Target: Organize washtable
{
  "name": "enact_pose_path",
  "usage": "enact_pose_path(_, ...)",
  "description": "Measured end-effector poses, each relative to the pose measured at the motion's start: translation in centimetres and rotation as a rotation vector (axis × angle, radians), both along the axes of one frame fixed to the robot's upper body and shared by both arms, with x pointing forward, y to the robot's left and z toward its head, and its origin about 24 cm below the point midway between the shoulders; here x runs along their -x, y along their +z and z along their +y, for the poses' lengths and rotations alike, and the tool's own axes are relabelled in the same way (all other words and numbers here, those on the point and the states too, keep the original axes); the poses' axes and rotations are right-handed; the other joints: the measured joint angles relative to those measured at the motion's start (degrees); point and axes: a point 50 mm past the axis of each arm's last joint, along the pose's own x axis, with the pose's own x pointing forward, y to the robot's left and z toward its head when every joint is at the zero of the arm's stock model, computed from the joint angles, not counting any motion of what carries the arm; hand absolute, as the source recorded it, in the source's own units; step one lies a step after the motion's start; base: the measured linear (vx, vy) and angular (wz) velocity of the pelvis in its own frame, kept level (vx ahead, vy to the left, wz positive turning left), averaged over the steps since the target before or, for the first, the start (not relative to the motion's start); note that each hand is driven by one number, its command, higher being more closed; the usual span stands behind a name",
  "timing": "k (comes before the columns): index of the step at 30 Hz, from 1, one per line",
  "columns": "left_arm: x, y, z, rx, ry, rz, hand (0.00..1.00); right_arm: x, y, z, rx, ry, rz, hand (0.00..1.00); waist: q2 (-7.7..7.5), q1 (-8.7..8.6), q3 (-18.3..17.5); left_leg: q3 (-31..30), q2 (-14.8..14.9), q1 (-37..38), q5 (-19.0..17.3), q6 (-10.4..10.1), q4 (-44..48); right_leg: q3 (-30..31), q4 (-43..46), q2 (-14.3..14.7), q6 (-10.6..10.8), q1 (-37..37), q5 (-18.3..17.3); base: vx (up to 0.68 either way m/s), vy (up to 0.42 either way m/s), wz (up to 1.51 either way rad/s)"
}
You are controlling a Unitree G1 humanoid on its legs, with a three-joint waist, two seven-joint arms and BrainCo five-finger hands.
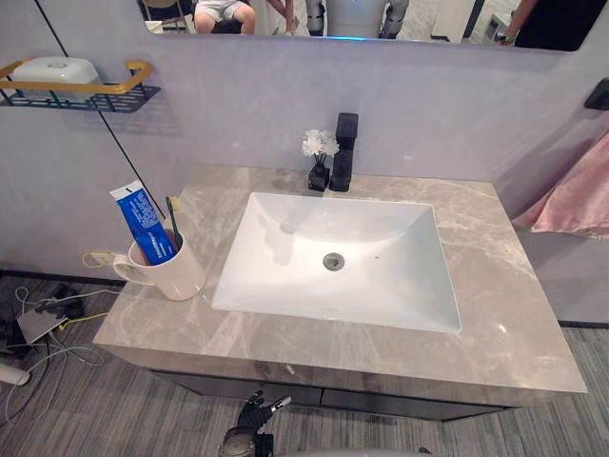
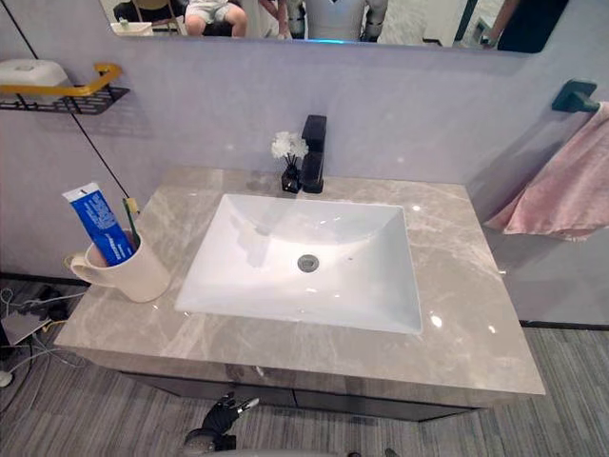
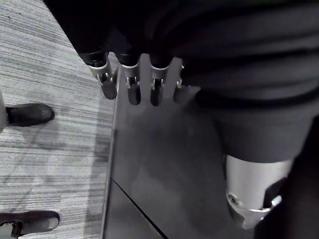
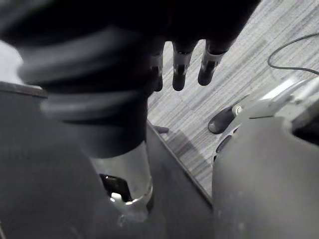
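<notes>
On the counter [image 1: 504, 286], left side: cup [image 1: 176, 276] holding toothpaste [image 1: 145, 224] and a toothbrush [image 1: 173, 215].
Behind the sink [image 1: 285, 257]: flowers [image 1: 319, 145] just beside the tap [image 1: 343, 152].
Left hand [image 3: 133, 87]: fingers straight and apart, holding nothing.
Right hand [image 4: 179, 69]: fingers straight and apart, holding nothing.
</notes>
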Motion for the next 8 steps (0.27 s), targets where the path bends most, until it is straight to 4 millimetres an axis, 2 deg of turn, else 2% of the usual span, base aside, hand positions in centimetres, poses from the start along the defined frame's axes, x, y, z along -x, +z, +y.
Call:
enact_pose_path(3, -0.5, 0.1, 0.6, -0.022, -0.023, -0.006, 0.0, -2.3, 0.2, 0.3, 0.004, 0.086, -0.039, 0.0, -0.58, 0.1, 1.39, -1.05, -0.08, -0.1, 0.01, 0.01, 0.09, -0.85, -0.12, -0.01, 0.04, 0.53, -0.04, 0.0, -0.018, 0.14)
enact_pose_path(8, -0.6, 0.1, 0.8, -0.035, -0.047, -0.006, 0.0, -3.6, 0.2, 0.8, 0.0, 0.148, -0.059, 0.0, -0.77, 0.07, 1.69, -1.66, -0.64, -1.04, -0.09, 0.16, 1.71, -1.38, -0.11, -0.71, 0.04, 0.71, -0.04, -0.02, -0.004, 0.04)
